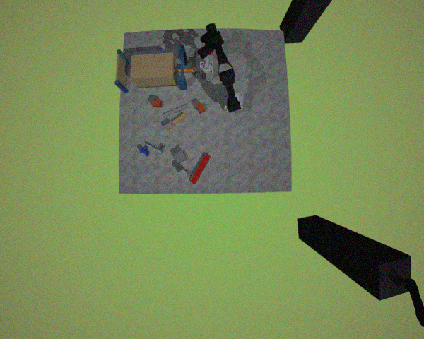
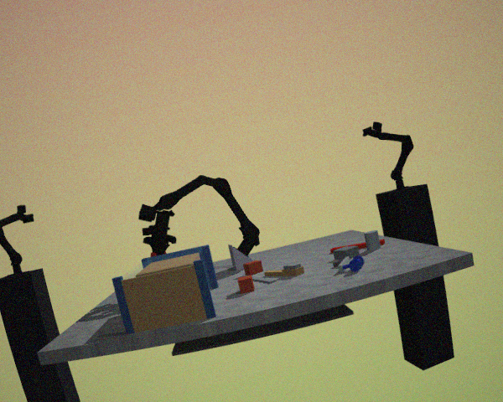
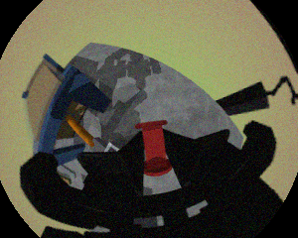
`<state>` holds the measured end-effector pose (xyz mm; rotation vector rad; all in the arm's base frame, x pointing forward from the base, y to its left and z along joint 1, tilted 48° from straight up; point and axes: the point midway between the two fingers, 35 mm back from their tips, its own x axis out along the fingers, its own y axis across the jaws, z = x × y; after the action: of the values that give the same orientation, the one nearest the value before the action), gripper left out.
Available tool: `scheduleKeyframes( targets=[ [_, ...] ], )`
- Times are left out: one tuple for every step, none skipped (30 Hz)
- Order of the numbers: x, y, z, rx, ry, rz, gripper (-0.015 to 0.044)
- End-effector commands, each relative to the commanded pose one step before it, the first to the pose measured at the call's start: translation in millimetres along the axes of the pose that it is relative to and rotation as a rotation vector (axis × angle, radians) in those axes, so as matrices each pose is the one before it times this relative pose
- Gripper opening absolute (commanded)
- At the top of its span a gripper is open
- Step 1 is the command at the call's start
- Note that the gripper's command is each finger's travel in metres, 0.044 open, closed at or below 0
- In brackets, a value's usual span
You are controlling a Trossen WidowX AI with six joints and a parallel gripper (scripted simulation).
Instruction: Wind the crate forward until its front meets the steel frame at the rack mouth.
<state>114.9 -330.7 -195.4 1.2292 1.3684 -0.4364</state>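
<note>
A tan crate (image 1: 152, 69) (image 2: 165, 298) (image 3: 38, 93) sits flat inside the low rack. Its front is close to the blue steel frame (image 1: 181, 67) (image 2: 178, 253) (image 3: 57, 115) at the mouth; I cannot tell whether they touch. An orange strap (image 1: 186, 69) (image 3: 79, 131) runs from the crate through the frame to the pale winch (image 1: 205, 67). My gripper (image 1: 209, 51) (image 2: 156, 250) (image 3: 152, 159) hangs over the winch, shut on the red winch handle grip (image 3: 152, 147), which stands upright between the fingers. The handle's key and the winch hole are hidden by the arm.
Two red blocks (image 1: 156, 102) (image 1: 200, 106), a wooden-handled tool (image 1: 174, 121), a blue-knobbed tool (image 1: 143, 149), grey blocks (image 1: 178, 153) and a red bar (image 1: 199, 167) lie on the bench in front of the rack. Black pillars (image 1: 352, 255) (image 2: 410, 224) stand off the bench.
</note>
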Motion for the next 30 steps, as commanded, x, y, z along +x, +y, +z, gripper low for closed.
scheduleKeyframes(
  targets=[
    [5.87, 13.84, 10.1, -0.0138, -0.00729, 0.01921, 0.0],
    [0.28, 0.73, 0.61, 0.0, -0.00002, 0.00007, 0.0],
    [0.41, 1.13, 0.9, 0.0, -0.00004, 0.0001, 0.0],
    [0.28, 0.75, 0.59, 0.0, -0.00002, 0.00007, 0.0],
    [0.4, 1.15, 0.87, 0.0, -0.00004, 0.0001, 0.0],
    [0.27, 0.77, 0.58, 0.0, -0.00002, 0.00007, 0.0],
    [0.39, 1.17, 0.85, 0.0, -0.00003, 0.0001, 0.0],
    [0.26, 0.78, 0.56, 0.0, -0.00002, 0.00007, 0.0],
    [0.38, 1.2, 0.82, 0.0, -0.00003, 0.0001, 0.0],
    [0.25, 0.8, 0.54, 0.0, -0.00002, 0.00007, 0.0],
    [0.37, 1.22, 0.79, 0.0, -0.00003, 0.0001, 0.0],
    [0.25, 0.81, 0.52, 0.0, -0.00002, 0.00007, 0.0],
    [0.36, 1.24, 0.77, 0.0, -0.00002, 0.0001, 0.0],
    [0.24, 0.82, 0.51, 0.0, -0.00001, 0.00007, 0.0],
    [0.35, 1.26, 0.74, 0.0, -0.00002, 0.0001, 0.0],
    [0.23, 0.84, 0.49, 0.0, -0.00001, 0.00007, 0.0],
    [0.33, 1.28, 0.71, 0.0, -0.00002, 0.0001, 0.0],
    [0.22, 0.85, 0.47, 0.0, -0.00001, 0.00007, 0.0],
    [0.32, 1.3, 0.68, 0.0, -0.00002, 0.0001, 0.0],
    [0.21, 0.86, 0.45, 0.0, -0.00001, 0.00007, 0.0],
    [0.31, 1.31, 0.66, 0.0, -0.00001, 0.00011, 0.0],
    [0.21, 0.87, 0.43, 0.0, -0.00001, 0.00007, 0.0],
    [0.3, 1.33, 0.63, 0.0, -0.00001, 0.00011, 0.0],
    [0.2, 0.88, 0.41, 0.0, -0.00001, 0.00007, 0.0],
    [0.28, 1.35, 0.6, 0.0, -0.00001, 0.00011, 0.0],
    [0.19, 0.9, 0.39, 0.0, 0.0, 0.00007, 0.0],
    [0.27, 1.36, 0.57, 0.0, -0.00001, 0.00011, 0.0],
    [0.18, 0.91, 0.37, 0.0, 0.0, 0.00007, 0.0],
    [0.26, 1.38, 0.54, 0.0, 0.0, 0.00011, 0.0],
    [0.17, 0.92, 0.35, 0.0, 0.0, 0.00007, 0.0]
  ],
)
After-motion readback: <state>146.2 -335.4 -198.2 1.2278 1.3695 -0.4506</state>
